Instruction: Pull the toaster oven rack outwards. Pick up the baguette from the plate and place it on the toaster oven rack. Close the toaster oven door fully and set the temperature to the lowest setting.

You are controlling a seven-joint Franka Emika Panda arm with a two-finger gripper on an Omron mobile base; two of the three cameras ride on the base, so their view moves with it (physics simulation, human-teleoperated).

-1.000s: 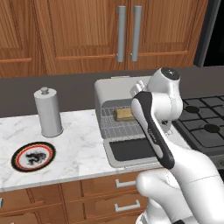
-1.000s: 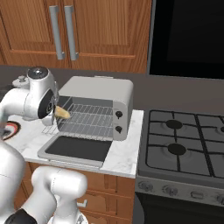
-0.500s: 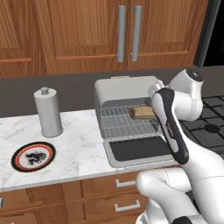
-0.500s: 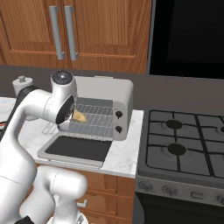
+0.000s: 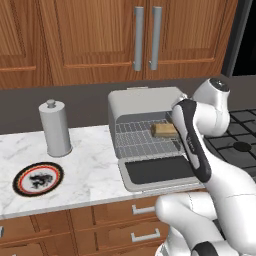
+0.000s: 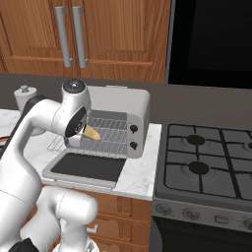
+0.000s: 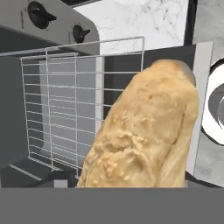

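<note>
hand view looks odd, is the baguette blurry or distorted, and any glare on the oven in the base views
Hand view: the baguette looms large and close but stays sharp. Left base view: the toaster oven is evenly lit, with no glare. Right base view: soft shadow beneath the toaster oven rack, and no blur.

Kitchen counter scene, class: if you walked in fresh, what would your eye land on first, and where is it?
First the tan baguette, huge in the hand view and held over the pulled-out toaster oven rack. Next the toaster oven itself, its door lying open and flat at the counter's edge beside the stove. Last, the plate with the red-orange rim, bare, far left near the tall grey canister.
</note>
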